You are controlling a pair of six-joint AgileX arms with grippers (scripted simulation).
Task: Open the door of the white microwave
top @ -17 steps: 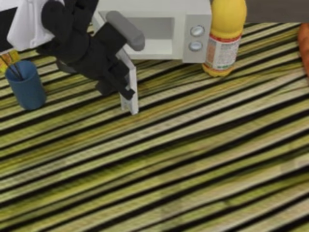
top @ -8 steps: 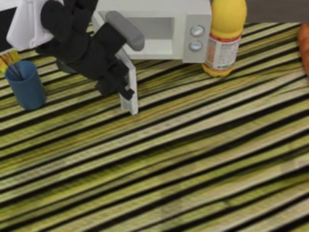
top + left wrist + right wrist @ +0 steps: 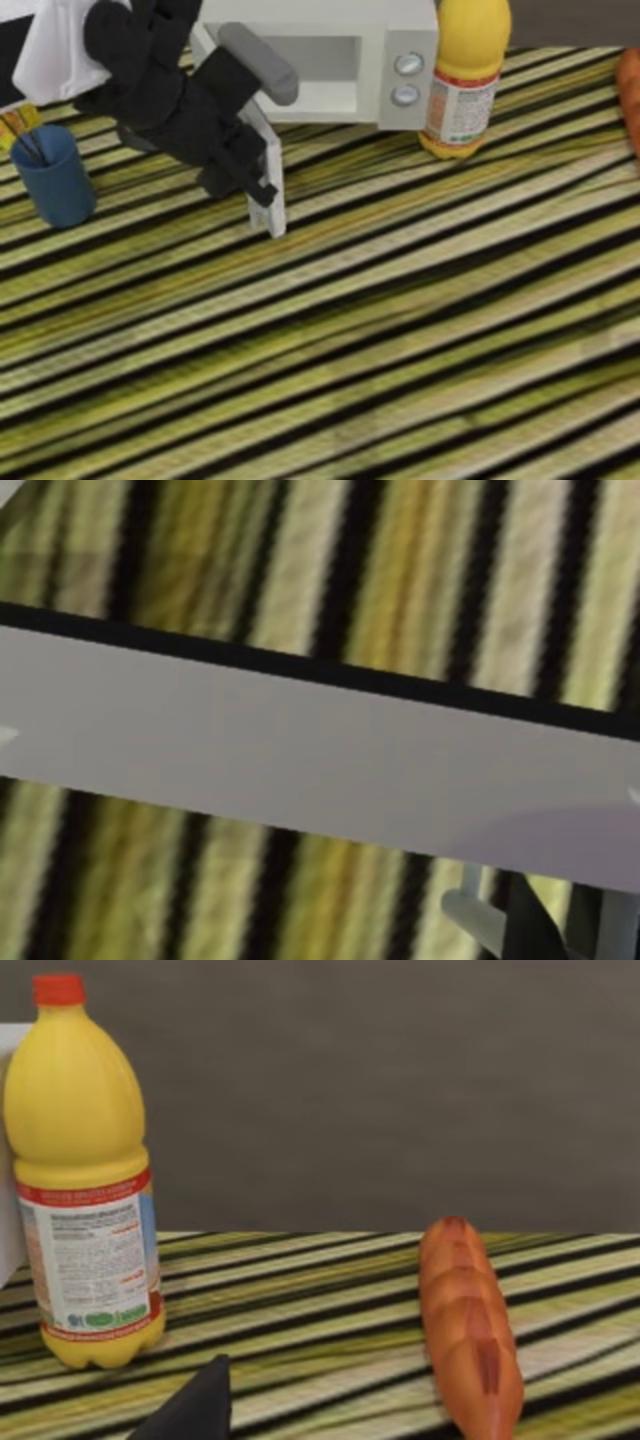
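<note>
The microwave [image 3: 330, 60] sits at the back of the bench [image 3: 400, 350], left of centre in the top view, its cavity exposed and its two silver knobs [image 3: 407, 80] facing forward. The door [image 3: 268, 170] stands swung out from the microwave's left front corner, edge-on to the top camera, so it reads as a narrow white slab reaching toward the front of the bench. In the left wrist view the door [image 3: 320, 750] fills the middle as a wide pale band with a dark rim along one edge, the striped cloth showing on both sides of it.

The left gripper [image 3: 262, 190] is at the door, its black body lying against the door's left face near the outer end. Its jaws look clenched on the door's edge, one dark finger showing on the slab. The left arm reaches in from the top view's upper left corner.

A yellow bottle [image 3: 465, 75] with a red cap stands just right of the microwave, close to the knob panel. A blue cup [image 3: 58, 175] holding pencils stands at the left side of the bench. A bread loaf [image 3: 470, 1325] lies at the far right edge, well apart from the bottle.

Only one dark tip of the right gripper [image 3: 195, 1405] shows, in the right wrist view; I cannot tell how its jaws stand.
</note>
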